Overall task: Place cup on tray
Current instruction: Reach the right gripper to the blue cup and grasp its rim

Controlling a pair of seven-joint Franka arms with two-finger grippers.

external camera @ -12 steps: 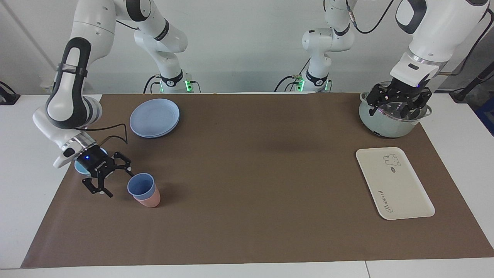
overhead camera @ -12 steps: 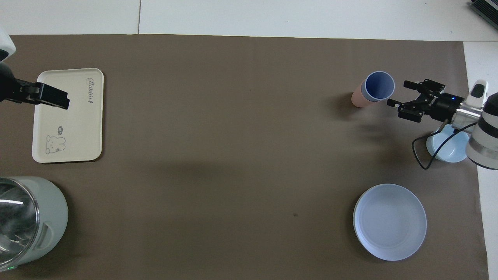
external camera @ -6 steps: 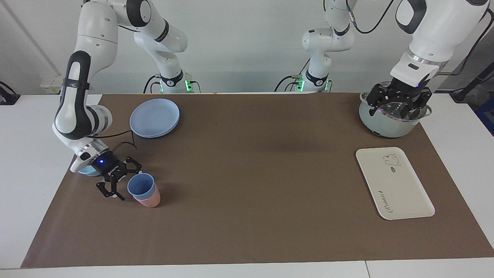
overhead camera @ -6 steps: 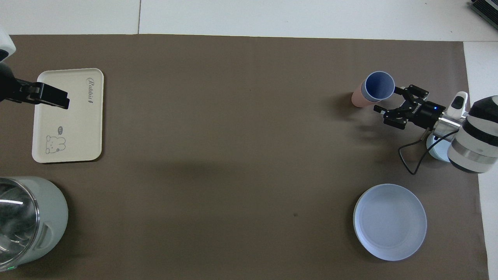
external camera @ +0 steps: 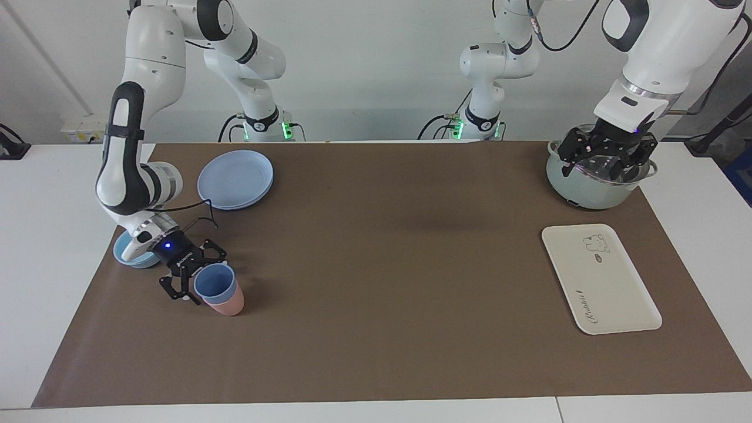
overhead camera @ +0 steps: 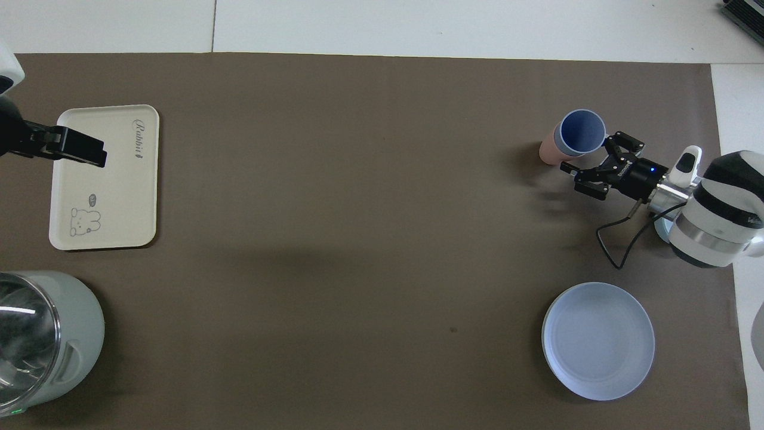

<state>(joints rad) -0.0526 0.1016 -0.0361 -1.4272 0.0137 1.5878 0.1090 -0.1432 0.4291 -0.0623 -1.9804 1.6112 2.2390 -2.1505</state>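
Against the frame of a second ago, we see that the right claw point(external camera: 189, 281) has slid in from beside the shallow light-blue bowl point(external camera: 130, 254) to the blue cup point(external camera: 215, 284), its fingers now spread on either side of the cup's rim rather than standing off from it. Whether a finger already touches the cup wall we cannot tell. The right arm has also drawn itself more upright, its forearm now rising steeply above the bowl, and in the overhead view the wrist covers most of that bowl.

The cup itself has not shifted. It is nested inside the pink cup point(external camera: 229, 303), the pair upright and resting on the brown mat point(external camera: 376, 264) at the right arm's end of the worktop, farther from the robots than the round blue plate point(external camera: 235, 178). In the overhead view the claw point(overhead camera: 598, 171) sits tight against the cup's point(overhead camera: 578, 133) open mouth.

The tray point(external camera: 600, 278) lies flat and bare at the left arm's end, well apart from the cup, with its cartoon drawing toward the robots and the script away from them.

The left arm waits as before: its claw point(external camera: 607, 154) hangs high above the tray's edge, fingers apart and holding nothing
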